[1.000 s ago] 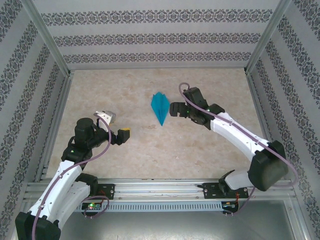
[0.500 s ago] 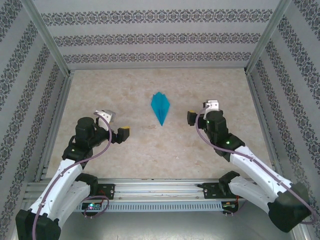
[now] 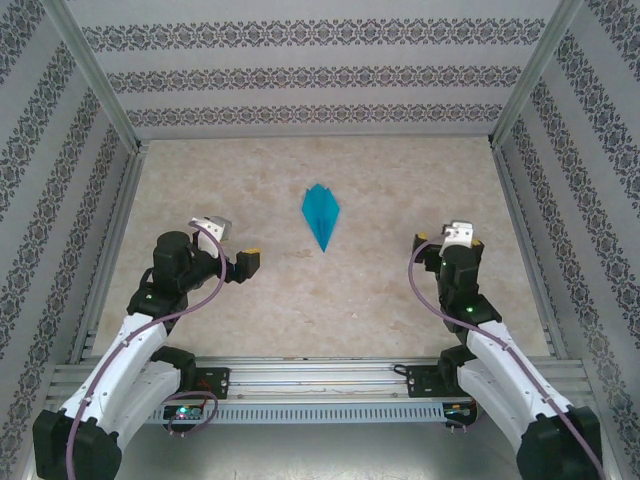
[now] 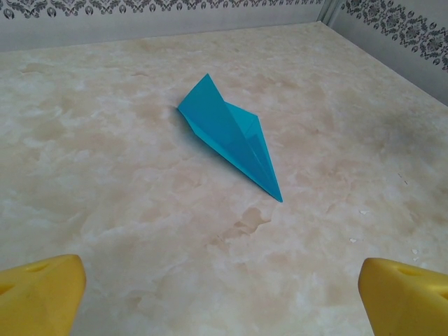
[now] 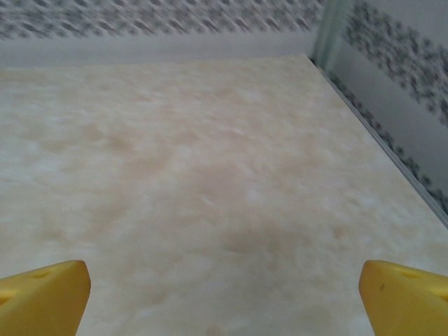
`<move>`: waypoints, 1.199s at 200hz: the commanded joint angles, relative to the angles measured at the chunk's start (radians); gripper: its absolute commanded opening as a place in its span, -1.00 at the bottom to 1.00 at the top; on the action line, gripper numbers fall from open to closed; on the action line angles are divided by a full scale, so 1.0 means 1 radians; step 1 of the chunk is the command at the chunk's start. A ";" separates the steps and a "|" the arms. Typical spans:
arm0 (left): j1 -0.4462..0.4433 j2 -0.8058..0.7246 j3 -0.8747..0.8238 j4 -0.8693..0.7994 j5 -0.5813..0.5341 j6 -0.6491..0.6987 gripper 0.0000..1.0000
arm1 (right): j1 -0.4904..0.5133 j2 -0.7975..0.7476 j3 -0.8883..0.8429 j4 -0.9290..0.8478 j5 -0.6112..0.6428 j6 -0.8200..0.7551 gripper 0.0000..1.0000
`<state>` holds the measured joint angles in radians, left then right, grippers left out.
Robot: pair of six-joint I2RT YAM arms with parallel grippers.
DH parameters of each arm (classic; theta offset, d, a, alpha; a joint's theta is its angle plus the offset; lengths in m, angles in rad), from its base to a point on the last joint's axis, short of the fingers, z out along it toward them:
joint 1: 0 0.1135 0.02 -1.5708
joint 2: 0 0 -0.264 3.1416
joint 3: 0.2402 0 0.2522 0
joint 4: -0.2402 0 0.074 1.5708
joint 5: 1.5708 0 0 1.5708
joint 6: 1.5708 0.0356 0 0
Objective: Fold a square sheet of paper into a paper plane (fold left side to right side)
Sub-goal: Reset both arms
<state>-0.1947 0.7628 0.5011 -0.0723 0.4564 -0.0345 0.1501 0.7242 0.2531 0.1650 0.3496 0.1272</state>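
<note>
Left tool (image 4: 222, 301) spread (empty), right tool (image 5: 224, 301) too, paper plane (image 3: 320, 215) apart

I'm running this from afar in what looks like a lab test booth. A left arm (image 3: 130, 345) and a right arm (image 3: 500, 350) are bolted to a metal rail (image 3: 320, 372). The marble-look tabletop (image 3: 320, 300) is boxed in by aluminium posts (image 3: 95, 75) and patterned wallpaper panels (image 3: 320, 75).

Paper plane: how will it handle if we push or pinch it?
The paper plane looks like thin folded sheet, so it is probably very light. A push would likely slide or spin it on the smooth table rather than tip it. Its folds seem slightly lifted in the left wrist view, so a pinch may flatten them. The layered nose is probably stiffest.
</note>
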 commanded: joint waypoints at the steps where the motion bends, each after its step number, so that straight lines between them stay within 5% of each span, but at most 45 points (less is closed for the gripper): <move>1: 0.002 0.009 0.002 0.046 -0.012 0.004 1.00 | -0.112 0.015 -0.069 0.141 -0.097 0.018 0.97; 59: 0.002 0.033 -0.001 0.063 -0.029 -0.002 1.00 | -0.202 0.190 -0.069 0.328 -0.258 -0.069 0.96; 184: 0.006 0.043 0.013 0.048 -0.058 0.005 1.00 | -0.145 0.813 0.000 1.004 -0.438 -0.126 0.96; 240: 0.006 0.059 0.033 0.046 -0.076 0.015 1.00 | -0.151 0.801 0.126 0.767 -0.336 -0.078 0.96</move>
<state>-0.1944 0.8127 0.5014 -0.0505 0.4046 -0.0338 0.0082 1.5307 0.3191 0.9771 -0.0357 0.0269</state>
